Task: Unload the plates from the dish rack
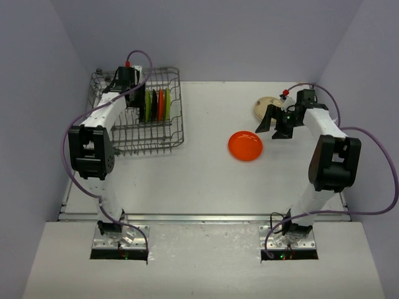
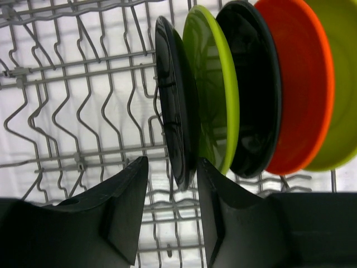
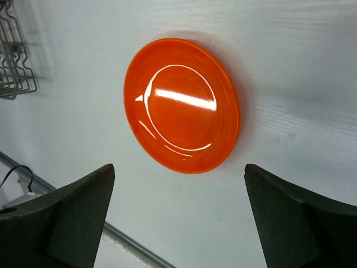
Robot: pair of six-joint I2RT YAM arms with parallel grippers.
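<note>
The grey wire dish rack [image 1: 167, 136] stands at the far left and holds several plates upright on edge [image 1: 156, 104]. In the left wrist view they run black [image 2: 174, 106], lime green [image 2: 215, 84], black [image 2: 254, 89], orange [image 2: 304, 84], lime green [image 2: 341, 84]. My left gripper [image 1: 138, 98] is closing, its fingertips [image 2: 172, 167] on either side of the first black plate's rim. An orange plate [image 1: 245, 145] lies flat on the table. A cream plate [image 1: 268, 106] lies behind it. My right gripper [image 1: 272, 126] is open wide and empty, above the orange plate [image 3: 181, 106], fingertips [image 3: 179, 173] apart.
Rack tines and wires [image 2: 67, 111] fill the space left of the plates. A corner of the rack [image 3: 14, 56] shows in the right wrist view. The table's near edge [image 1: 199, 218] runs in front of the arm bases. Purple walls close in on three sides.
</note>
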